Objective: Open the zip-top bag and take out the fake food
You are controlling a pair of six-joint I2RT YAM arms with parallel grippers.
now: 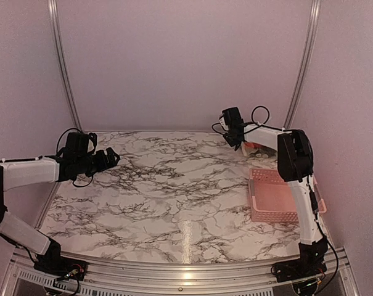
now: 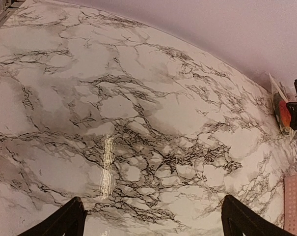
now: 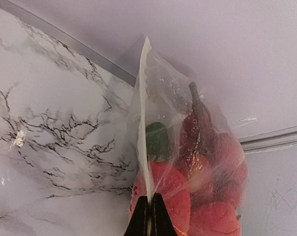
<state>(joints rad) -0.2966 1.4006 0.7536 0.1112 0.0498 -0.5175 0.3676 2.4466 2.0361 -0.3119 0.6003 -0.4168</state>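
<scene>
You have soft, even light with a pink cast, coming from overhead. A bright glare streak lies on the table (image 1: pixel 185 237), and shadows are faint. Your left wrist view bows strongly toward its edges. In the right wrist view the bag (image 3: pixel 187 147) glints with small highlights.

Premises: a purpose-built robot test cell in a lab, not a home or a shop. Grounds: two robot arms, the left arm (image 1: pixel 26 172) and the right arm (image 1: pixel 295 157), are bolted to an aluminium base rail (image 1: pixel 180 274) at the near edge of a marble-patterned tabletop (image 1: pixel 174 185). Plain pale walls (image 1: pixel 186 61) with bare metal strips (image 1: pixel 61 68) enclose it at the back and both sides. Loose cables (image 1: pixel 260 114) run along the arms. Goods on site are props: fake food (image 3: pixel 163 187) in a zip-top bag (image 3: pixel 160 98), and a pink slotted basket (image 1: pixel 274 197).
</scene>
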